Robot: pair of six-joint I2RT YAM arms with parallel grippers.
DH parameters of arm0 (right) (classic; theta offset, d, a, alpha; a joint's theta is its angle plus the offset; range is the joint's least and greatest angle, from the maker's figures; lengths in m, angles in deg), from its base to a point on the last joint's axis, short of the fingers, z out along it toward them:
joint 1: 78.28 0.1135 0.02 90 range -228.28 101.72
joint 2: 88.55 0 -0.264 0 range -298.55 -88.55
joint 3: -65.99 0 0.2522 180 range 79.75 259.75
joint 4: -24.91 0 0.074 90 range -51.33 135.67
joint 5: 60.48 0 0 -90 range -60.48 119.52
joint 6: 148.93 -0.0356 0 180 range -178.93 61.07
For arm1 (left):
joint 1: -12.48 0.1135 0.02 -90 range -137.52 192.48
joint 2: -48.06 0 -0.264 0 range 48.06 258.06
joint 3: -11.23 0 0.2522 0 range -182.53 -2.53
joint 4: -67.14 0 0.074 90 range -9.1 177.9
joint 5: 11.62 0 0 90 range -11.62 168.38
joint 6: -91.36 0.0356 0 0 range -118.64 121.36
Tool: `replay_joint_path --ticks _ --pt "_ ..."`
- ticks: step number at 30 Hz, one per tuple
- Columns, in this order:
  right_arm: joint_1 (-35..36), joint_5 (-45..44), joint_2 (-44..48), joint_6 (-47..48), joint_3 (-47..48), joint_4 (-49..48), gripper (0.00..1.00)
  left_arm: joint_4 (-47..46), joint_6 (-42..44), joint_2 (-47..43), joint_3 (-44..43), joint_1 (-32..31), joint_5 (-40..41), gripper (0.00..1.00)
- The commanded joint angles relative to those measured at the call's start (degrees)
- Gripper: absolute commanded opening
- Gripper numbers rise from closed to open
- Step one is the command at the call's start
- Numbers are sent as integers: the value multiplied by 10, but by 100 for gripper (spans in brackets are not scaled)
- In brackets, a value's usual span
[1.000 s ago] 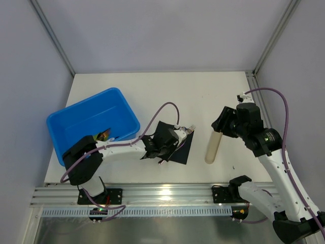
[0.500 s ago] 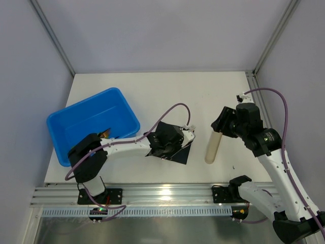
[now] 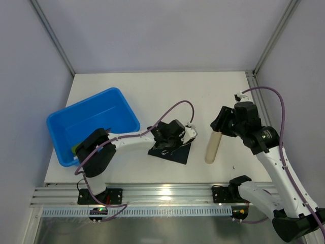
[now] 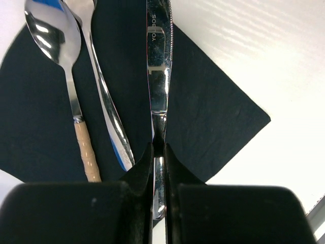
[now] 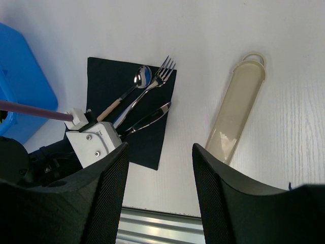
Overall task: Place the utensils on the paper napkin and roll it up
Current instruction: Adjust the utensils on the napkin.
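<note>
Black paper napkin point(image 3: 179, 154) lies flat and unrolled on the white table point(image 3: 167, 91), near its front edge, between the blue tub point(image 3: 62, 121) and a beige case point(image 3: 213, 146). Three utensils rest across it. The spoon point(image 4: 51, 30), which has a tan handle, and the fork point(image 5: 163, 68) lie side by side, and the fork's tines poke just past the napkin's far edge. The knife point(image 4: 158, 61) lies beside them, with its blade over the paper.

The left gripper point(image 4: 158, 150) is pinched tight on the knife's handle over the napkin, a little in from its near edge. Whether the blade touches the paper cannot be told.

The right gripper point(image 5: 158, 152) hangs above the table with its jaws apart and nothing between them, over the gap between the napkin and the case. The beige case is a long, closed, rounded piece lying on the table just to the right of the napkin, apart from it.

The blue tub sits at the table's left. Its floor looks mostly bare, and a small green scrap point(image 3: 75, 149) shows at its near corner beside the left arm. What the scrap is cannot be made out.
</note>
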Motion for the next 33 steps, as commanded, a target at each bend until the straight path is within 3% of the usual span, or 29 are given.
replay_joint_path --ticks 1,33 --pt "-2 6 -3 12 4 -21 56 -6 25 3 -35 6 -25 0" --pt "-7 4 -16 18 -5 -28 56 -3 47 63 -67 53 -64 0"
